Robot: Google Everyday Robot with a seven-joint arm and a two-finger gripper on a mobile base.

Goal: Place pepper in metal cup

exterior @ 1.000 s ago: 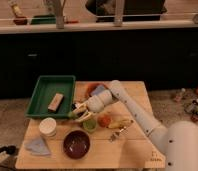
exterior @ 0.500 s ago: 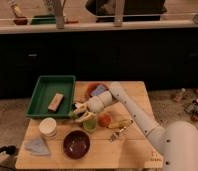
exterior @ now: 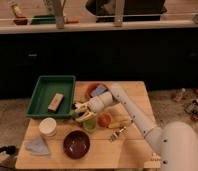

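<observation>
My gripper (exterior: 81, 112) hangs low over the wooden table (exterior: 137, 100), just right of the green tray (exterior: 49, 95) and right above the light green cup (exterior: 90, 124). A small dark shape at the gripper's left side (exterior: 74, 115) may be the metal cup or the pepper; I cannot tell which. Neither shows clearly apart from the gripper. The red-orange tomato (exterior: 104, 120) and the yellow vegetable (exterior: 118, 125) lie just right of the light green cup.
A white cup (exterior: 48, 127), a dark bowl (exterior: 76, 144) and a blue cloth (exterior: 37, 146) sit at the front left. An orange plate (exterior: 90, 88) holds a blue item (exterior: 98, 90) under my arm. A small metal piece (exterior: 117, 134) lies front of centre. The tray holds a tan block (exterior: 55, 101).
The gripper has opened about halfway and stays low beside the light green cup. Nothing else has moved.
</observation>
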